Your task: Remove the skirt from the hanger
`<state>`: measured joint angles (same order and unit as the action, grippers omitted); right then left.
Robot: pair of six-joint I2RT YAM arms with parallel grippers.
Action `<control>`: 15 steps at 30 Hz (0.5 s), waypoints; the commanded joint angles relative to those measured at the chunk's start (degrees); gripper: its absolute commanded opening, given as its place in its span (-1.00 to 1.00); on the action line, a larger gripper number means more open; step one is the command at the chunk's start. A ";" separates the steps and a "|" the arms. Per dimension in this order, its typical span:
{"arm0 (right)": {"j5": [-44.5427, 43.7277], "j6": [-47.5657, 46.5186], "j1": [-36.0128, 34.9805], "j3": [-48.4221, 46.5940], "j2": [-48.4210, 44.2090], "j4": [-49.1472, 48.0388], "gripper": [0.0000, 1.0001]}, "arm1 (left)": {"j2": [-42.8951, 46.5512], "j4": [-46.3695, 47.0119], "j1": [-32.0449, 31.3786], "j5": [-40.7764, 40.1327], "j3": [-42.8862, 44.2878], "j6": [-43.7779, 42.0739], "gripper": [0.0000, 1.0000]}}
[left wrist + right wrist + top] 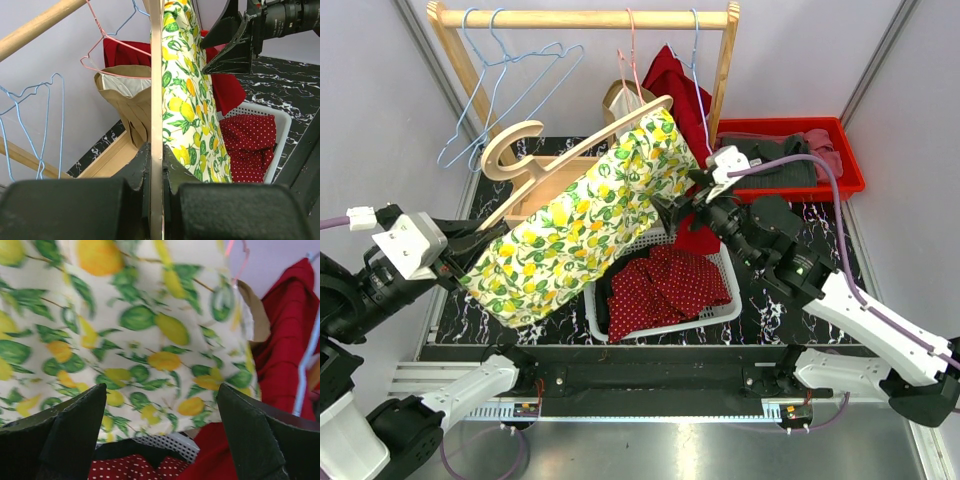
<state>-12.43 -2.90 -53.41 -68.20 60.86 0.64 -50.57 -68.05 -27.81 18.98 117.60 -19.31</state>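
Note:
A lemon-print skirt (pixel 582 220) hangs on a wooden hanger (pixel 525 150) held tilted above the table. My left gripper (pixel 460 262) is shut on the hanger's bar (pixel 156 100) at its lower left end; in the left wrist view the skirt (pixel 192 115) drapes to the right of the bar. My right gripper (pixel 685 205) is open, close against the skirt's upper right edge. In the right wrist view the skirt (pixel 135 330) fills the space just beyond the open fingers (pixel 75 425).
A white basket (pixel 725 305) with red polka-dot cloth (pixel 660 285) sits below the skirt. A wooden rack (pixel 582 18) at the back carries wire hangers (pixel 495 85) and a red garment (pixel 680 95). A red bin (pixel 845 150) of clothes stands back right.

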 commanded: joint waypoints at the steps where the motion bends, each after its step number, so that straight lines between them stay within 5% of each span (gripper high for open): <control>1: -3.84 -2.64 3.57 1.85 -3.64 -2.40 1.00 | 0.91 5.48 -0.14 2.02 1.84 -0.73 -1.00; 15: 6.96 5.78 7.18 2.02 -0.14 -4.60 0.95 | 0.56 4.68 -0.14 2.64 2.63 -0.55 -1.00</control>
<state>-11.14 -2.50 -46.70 -65.93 58.61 -0.03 -50.35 -68.73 -27.81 19.99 118.41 -19.55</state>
